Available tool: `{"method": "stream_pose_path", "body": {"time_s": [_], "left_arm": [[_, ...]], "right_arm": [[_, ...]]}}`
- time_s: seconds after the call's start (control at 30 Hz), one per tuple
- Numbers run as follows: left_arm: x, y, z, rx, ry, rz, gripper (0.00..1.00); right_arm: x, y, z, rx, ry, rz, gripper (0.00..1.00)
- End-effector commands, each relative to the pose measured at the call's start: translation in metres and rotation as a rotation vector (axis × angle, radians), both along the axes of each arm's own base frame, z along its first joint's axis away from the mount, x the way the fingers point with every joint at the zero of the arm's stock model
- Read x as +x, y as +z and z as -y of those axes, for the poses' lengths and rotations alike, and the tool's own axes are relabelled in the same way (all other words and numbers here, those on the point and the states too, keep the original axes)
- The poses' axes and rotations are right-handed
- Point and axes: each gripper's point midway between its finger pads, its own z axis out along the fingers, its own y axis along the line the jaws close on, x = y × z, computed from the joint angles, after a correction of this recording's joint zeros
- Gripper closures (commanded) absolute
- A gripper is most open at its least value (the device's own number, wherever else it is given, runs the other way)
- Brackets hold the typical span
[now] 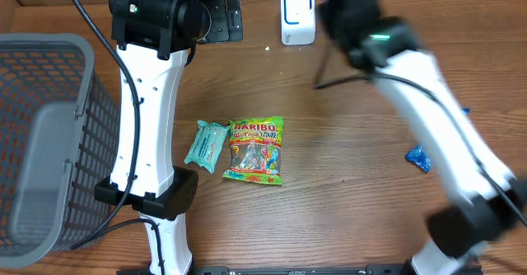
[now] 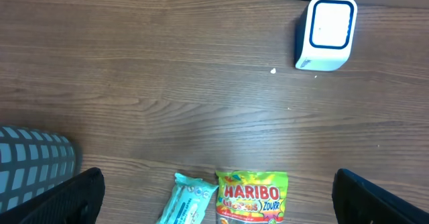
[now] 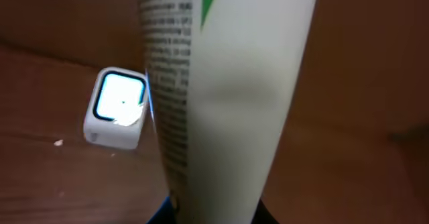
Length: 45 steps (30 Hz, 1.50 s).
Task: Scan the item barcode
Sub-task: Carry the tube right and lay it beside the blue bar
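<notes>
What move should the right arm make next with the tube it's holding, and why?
Probably carry the tube away to the right and set it down. The fine print faces the wrist camera, no barcode shows, and the scanner's lit window sits beyond the tube at picture left, so the tube seems to be leaving the scanner.

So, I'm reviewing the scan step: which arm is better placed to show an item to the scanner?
Right. The right end effector is shut on a white tube, held close to the lit scanner. The left end effector is open and empty; the Haribo bag and teal packet lie on the table.
</notes>
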Motion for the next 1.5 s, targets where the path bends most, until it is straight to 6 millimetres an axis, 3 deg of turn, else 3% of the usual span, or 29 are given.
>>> {"method": "stream_pose_path", "body": {"time_s": [0.0,0.13,0.27,0.33,0.43,0.6,0.7,0.97,1.17,1.2,1.47], "left_arm": [[0.002,-0.005,0.003,-0.010,0.008,-0.013,0.00],[0.002,-0.005,0.003,-0.010,0.008,-0.013,0.00],[0.002,-0.005,0.003,-0.010,0.008,-0.013,0.00],[0.002,-0.005,0.003,-0.010,0.008,-0.013,0.01],[0.002,-0.005,0.003,-0.010,0.008,-0.013,0.00],[0.002,-0.005,0.003,-0.010,0.008,-0.013,0.00],[0.002,-0.005,0.003,-0.010,0.008,-0.012,0.00],[0.004,-0.005,-0.006,0.037,-0.028,-0.014,0.00],[0.011,-0.005,-0.059,0.017,0.091,-0.020,0.00],[0.012,-0.006,-0.081,-0.011,0.130,-0.026,0.01],[0.009,-0.008,-0.147,-0.019,0.183,-0.039,0.00]], "right_arm": [[-0.024,-0.019,0.080,0.464,-0.509,-0.043,0.96],[-0.063,-0.088,0.128,0.543,-0.756,-0.318,0.96],[-0.085,-0.150,0.153,0.545,-0.848,-0.473,0.96],[-0.089,-0.180,0.156,0.550,-0.817,-0.532,0.96],[-0.090,-0.210,0.160,0.547,-0.760,-0.561,0.96],[-0.095,-0.245,0.174,0.602,-0.854,-0.527,0.96],[-0.108,-0.272,0.187,0.606,-0.915,-0.520,0.96],[-0.126,-0.287,0.212,0.617,-0.993,-0.532,0.96],[-0.133,-0.288,0.227,0.632,-1.038,-0.530,0.96],[-0.135,-0.288,0.229,0.632,-1.044,-0.534,0.96],[-0.138,-0.288,0.233,0.631,-1.054,-0.540,0.96]]}}
